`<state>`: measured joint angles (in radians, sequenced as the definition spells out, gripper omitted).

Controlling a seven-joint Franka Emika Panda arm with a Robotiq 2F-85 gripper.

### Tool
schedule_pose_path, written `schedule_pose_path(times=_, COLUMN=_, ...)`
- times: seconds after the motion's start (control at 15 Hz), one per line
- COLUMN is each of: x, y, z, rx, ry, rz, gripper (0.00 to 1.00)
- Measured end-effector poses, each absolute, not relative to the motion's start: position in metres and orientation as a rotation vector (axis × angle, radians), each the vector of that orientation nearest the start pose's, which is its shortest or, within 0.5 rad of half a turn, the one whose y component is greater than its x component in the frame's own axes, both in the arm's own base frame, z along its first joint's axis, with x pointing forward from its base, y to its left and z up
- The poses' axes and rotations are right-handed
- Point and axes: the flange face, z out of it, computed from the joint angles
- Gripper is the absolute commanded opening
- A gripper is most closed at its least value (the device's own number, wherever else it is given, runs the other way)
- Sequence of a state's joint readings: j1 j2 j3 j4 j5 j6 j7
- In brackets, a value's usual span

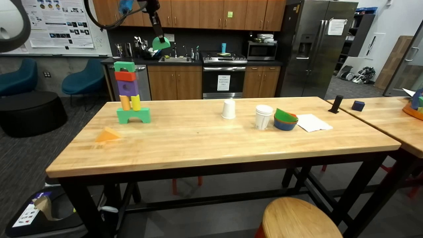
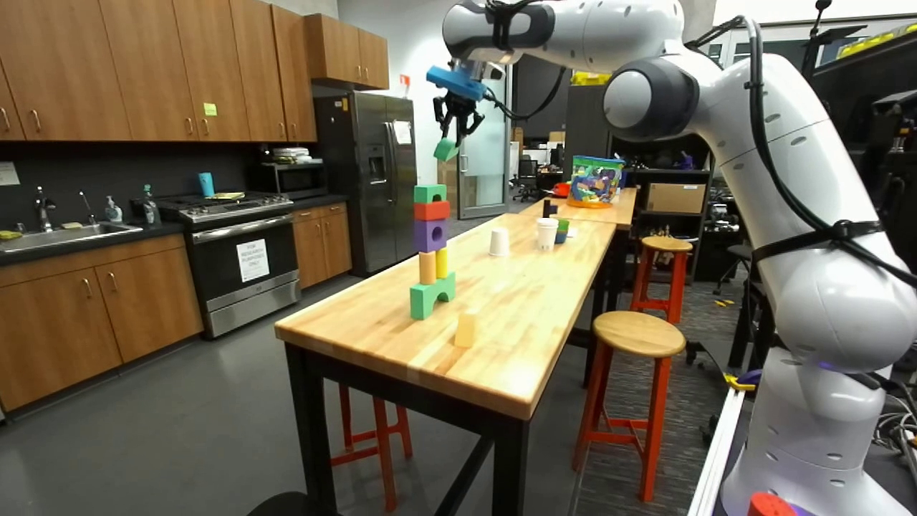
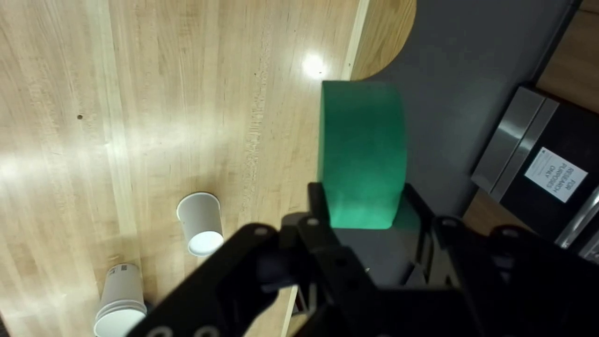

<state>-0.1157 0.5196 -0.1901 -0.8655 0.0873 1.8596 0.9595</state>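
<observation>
Pinching a half-round green block [image 3: 364, 154] between their tips, the fingers [image 3: 319, 206] hold it in the air, well apart from the tabletop [image 1: 185, 145]. In the wrist view the block reaches past the tips toward twelve o'clock; a lone white cup [image 3: 200, 224] and a stack of cups [image 3: 120, 299] show toward eight, and a round wooden seat [image 3: 390, 32] beside the tabletop's edge toward one. Only the exterior views take in the block tower [image 2: 424, 235]: a green base arch [image 1: 133, 113] carries an orange pillar [image 1: 125, 103] and a yellow pillar [image 1: 135, 103] side by side, then a purple block [image 1: 133, 88], a red block [image 1: 125, 76] and a small green arch [image 2: 428, 190] on top. In an exterior view that gives the white arm [image 2: 809, 186] from base to wrist, the half-round block hangs near the tower's top, between twelve and one o'clock from it. In an exterior view where the orange wedge [image 1: 107, 135] shows its triangular face, at nine o'clock on the tabletop, the block appears well off from that top, toward two o'clock; there the nested bowls [image 1: 285, 125] and a white paper sheet [image 1: 314, 123] lie plainly toward three.
</observation>
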Motion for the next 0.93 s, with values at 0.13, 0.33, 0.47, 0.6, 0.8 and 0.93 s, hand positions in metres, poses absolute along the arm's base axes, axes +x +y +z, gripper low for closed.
schedule_pose_path(times=0.13, x=0.6977, y=-0.1617, z=0.6674, rx=-2.383, ry=1.669, rz=-0.676, gripper=0.39)
schedule_pose_path(times=0.33, x=0.6975, y=-0.1616, z=0.6682, rx=-2.382, ry=1.668, rz=-0.679, gripper=0.14)
schedule_pose_path(times=0.47, x=0.6978, y=-0.1617, z=0.6674, rx=-2.382, ry=1.668, rz=-0.677, gripper=0.14)
schedule_pose_path(times=0.6, x=0.6981, y=-0.1615, z=0.6664, rx=-2.386, ry=1.670, rz=-0.677, gripper=0.14)
schedule_pose_path(times=0.8, x=0.6980, y=-0.1614, z=0.6630, rx=-2.406, ry=1.678, rz=-0.678, gripper=0.14)
schedule_pose_path(times=0.93, x=0.6965, y=-0.1613, z=0.6596, rx=-2.426, ry=1.686, rz=-0.675, gripper=0.14)
